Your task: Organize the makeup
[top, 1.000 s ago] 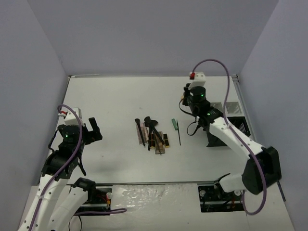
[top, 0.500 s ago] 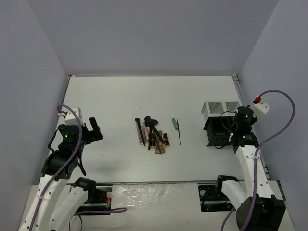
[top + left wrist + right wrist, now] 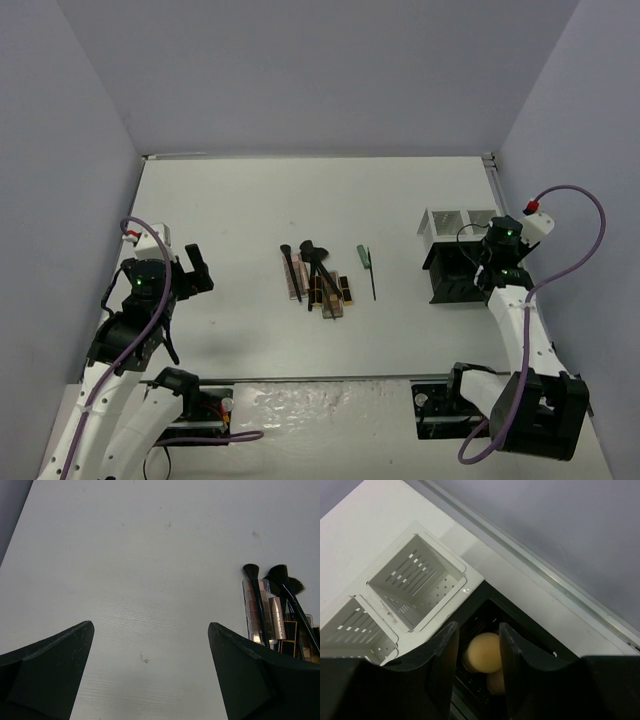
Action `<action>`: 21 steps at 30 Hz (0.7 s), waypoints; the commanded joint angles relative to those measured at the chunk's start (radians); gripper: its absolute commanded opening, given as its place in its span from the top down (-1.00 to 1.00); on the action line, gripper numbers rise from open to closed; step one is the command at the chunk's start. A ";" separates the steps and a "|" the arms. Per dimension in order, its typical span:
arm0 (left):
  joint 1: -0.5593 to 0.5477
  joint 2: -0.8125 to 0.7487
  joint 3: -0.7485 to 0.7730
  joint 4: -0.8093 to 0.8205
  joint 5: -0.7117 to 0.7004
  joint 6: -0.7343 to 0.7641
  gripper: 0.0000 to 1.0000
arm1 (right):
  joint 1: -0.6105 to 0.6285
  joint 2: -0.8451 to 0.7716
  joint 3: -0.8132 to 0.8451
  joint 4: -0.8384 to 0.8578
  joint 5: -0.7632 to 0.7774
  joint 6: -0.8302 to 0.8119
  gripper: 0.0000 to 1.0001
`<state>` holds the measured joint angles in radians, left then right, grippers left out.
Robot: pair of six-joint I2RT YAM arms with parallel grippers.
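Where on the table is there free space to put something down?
Bare table lies between the left tool and the makeup pile, along the far edge, and between the green item and the rack. It is crowded at the pile and over the rack, where the right tool hovers.

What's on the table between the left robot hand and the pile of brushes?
Nothing. In the left wrist view, only bare white table lies between the open left gripper and the makeup pile. The top view agrees.
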<state>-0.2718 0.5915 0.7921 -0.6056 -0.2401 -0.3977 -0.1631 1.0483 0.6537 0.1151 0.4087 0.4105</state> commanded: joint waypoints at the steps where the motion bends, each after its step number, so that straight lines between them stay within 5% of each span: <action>1: 0.005 0.005 0.024 0.035 -0.002 -0.007 -0.94 | -0.003 0.001 0.017 0.068 -0.050 0.010 -0.03; 8: 0.005 0.008 0.024 0.038 0.001 -0.007 -0.94 | 0.034 -0.045 0.035 0.095 -0.278 -0.056 -0.12; 15: 0.006 0.018 0.025 0.038 0.007 -0.006 -0.94 | 0.456 0.084 0.179 0.041 -0.224 -0.161 -0.09; 21: 0.008 0.022 0.025 0.035 0.001 -0.006 -0.94 | 0.678 0.305 0.289 0.019 -0.168 -0.169 0.03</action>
<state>-0.2718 0.5961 0.7921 -0.6056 -0.2356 -0.3977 0.4261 1.2299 0.8622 0.1168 0.1884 0.2638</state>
